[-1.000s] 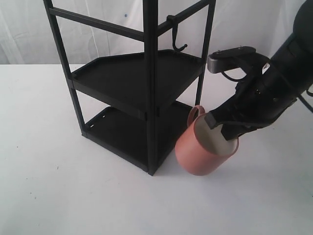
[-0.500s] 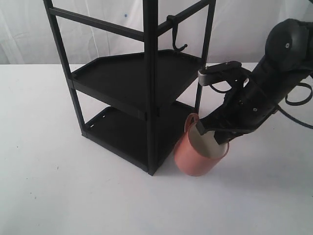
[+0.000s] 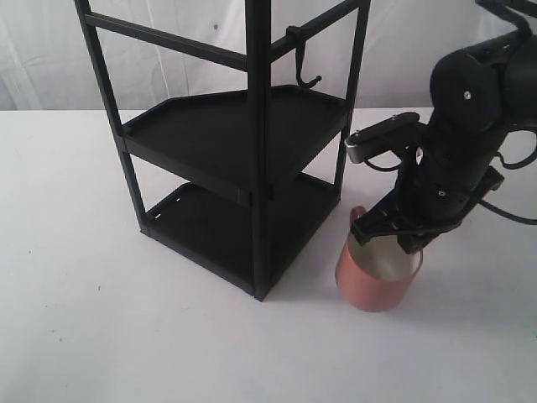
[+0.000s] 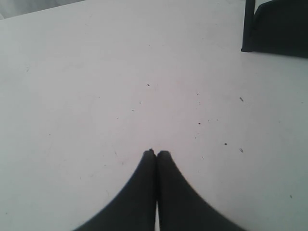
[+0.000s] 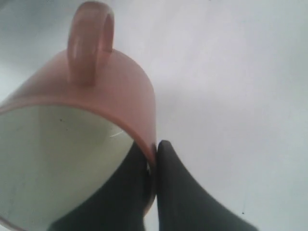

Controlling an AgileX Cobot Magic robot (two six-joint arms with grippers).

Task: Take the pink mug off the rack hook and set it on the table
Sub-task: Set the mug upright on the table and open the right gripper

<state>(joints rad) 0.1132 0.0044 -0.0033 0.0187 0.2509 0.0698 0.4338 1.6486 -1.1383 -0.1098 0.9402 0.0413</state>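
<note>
The right hand [image 5: 154, 146] grips the pink mug [image 3: 377, 282] by its rim, tilted a little above the desk [image 3: 101, 336]; the left hand [image 4: 156, 153] is clenched.

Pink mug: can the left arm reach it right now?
Probably not directly: the rack stands between the left side and the pink mug, whose rim the right gripper pinches. The left gripper is shut over the table.

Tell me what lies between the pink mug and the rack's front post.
Nothing but bare white table, as the exterior view shows; the pink mug and the front post stand apart.
</note>
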